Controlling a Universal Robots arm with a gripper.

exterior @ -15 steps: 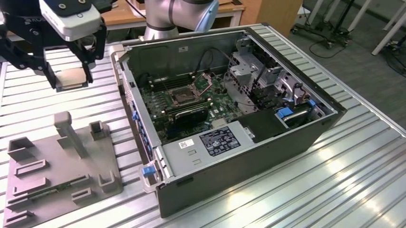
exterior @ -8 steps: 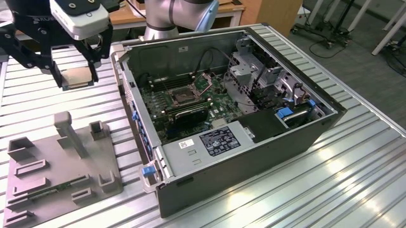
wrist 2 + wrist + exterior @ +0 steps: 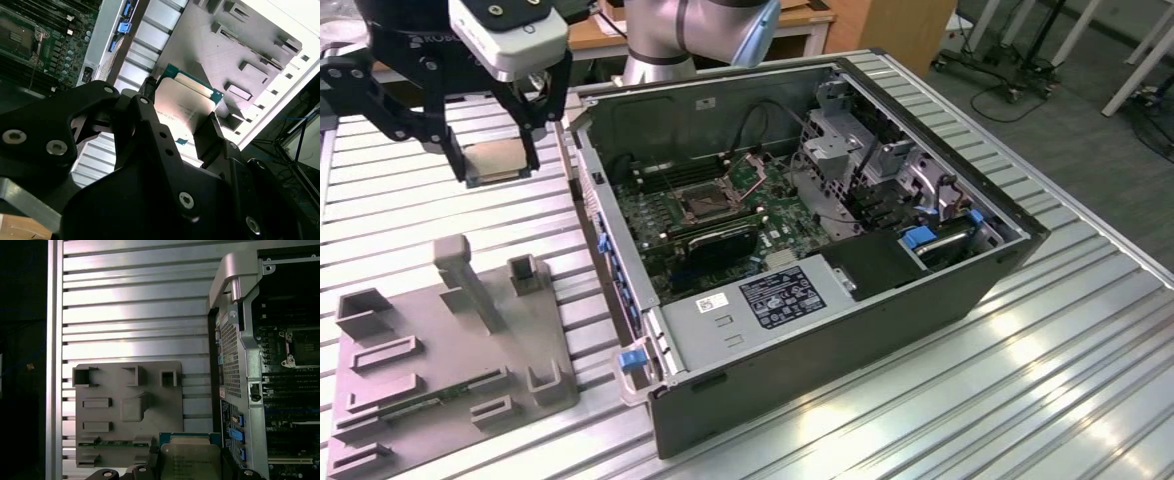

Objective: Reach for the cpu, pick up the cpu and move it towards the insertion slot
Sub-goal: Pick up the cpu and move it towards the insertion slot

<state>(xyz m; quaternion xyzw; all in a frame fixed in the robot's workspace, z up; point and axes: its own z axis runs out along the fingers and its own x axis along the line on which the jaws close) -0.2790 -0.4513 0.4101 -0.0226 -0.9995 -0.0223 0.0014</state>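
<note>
The gripper [image 3: 495, 160] hangs above the table [image 3: 1067, 380], at the exterior view's far left, with its black fingers [image 3: 207, 137] closed on opposite edges of the cpu [image 3: 182, 102]. The chip is lifted clear of any surface; in both wrist views its silvery top and thin coloured border show between the jaws, and in the first wrist view the cpu [image 3: 191, 456] sits level in the grasp.

Just to the exterior view's right of the gripper stands the open computer case [image 3: 854, 330], its motherboard exposed. The insertion slot [image 3: 703, 205] lies on that board, a dark square in a metal frame, well apart from the held chip and lower than it. In the first wrist view the insertion slot [image 3: 302, 346] appears inside the case.

Near the viewer, below the gripper, the grey plastic tray [image 3: 440, 385] rests on the ribbed table, a green circuit strip [image 3: 438, 398] lying in one of its recesses.
</note>
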